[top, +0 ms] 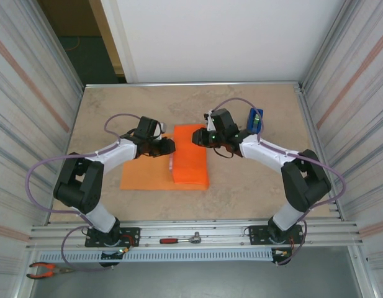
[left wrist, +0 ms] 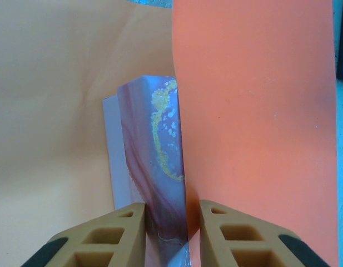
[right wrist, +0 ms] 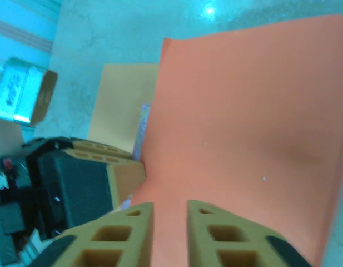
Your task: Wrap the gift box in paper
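Orange paper (top: 191, 162) lies mid-desk (top: 253, 180), one half folded over the gift box (left wrist: 154, 161). Left fingers (top: 168, 146) closed on the box edge plus flap. Right fingers (top: 199, 138) a crack apart at the fold's far edge, gripping nothing. Blue tape dispenser (top: 255, 120) behind.

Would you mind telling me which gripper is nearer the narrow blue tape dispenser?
Right. The right gripper is left of the blue tape dispenser, over the orange paper sheet; the left gripper, gripping the pink marbled gift box, is farther left.
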